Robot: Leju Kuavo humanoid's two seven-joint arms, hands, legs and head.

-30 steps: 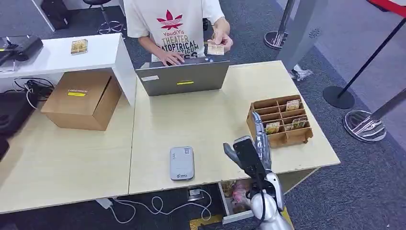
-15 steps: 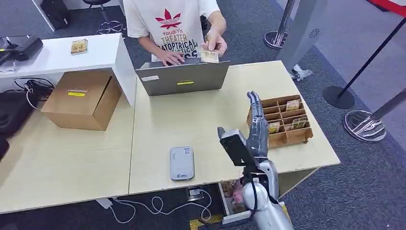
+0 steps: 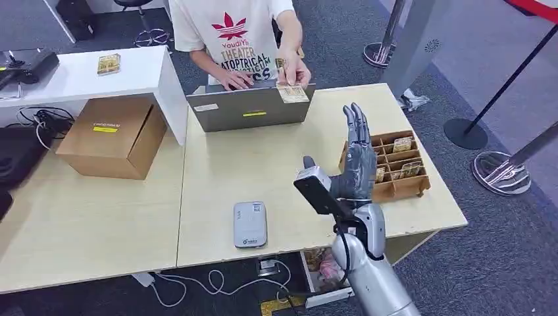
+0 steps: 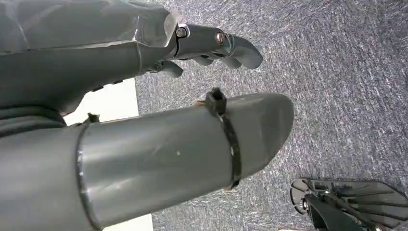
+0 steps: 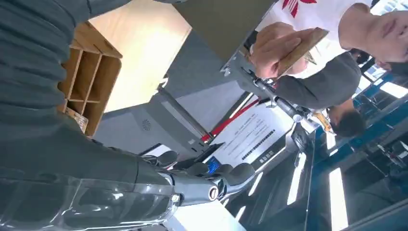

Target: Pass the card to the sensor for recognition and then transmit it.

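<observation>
A person behind the desk holds the tan card [image 3: 292, 93] down at the top edge of the open laptop [image 3: 250, 108]. The card [image 5: 300, 47] is also in the right wrist view, pinched in the person's hand. The grey-white sensor [image 3: 250, 224] lies flat near the desk's front edge. My right hand [image 3: 356, 166] is raised above the desk, right of the sensor, fingers straight up and apart, holding nothing. In its own wrist view the right hand [image 5: 192, 185] is likewise empty. My left hand [image 4: 144, 62] hangs over grey carpet, holding nothing.
A wooden divided box [image 3: 388, 166] with several cards stands just right of my right hand. A cardboard box [image 3: 112, 135] sits at the left under a white shelf [image 3: 85, 74]. Stanchion bases [image 3: 500, 172] stand on the carpet past the desk's right edge.
My right hand has risen from the desk's front edge and moved farther in, fingers now upright. The person has lowered the card to the laptop's top edge.
</observation>
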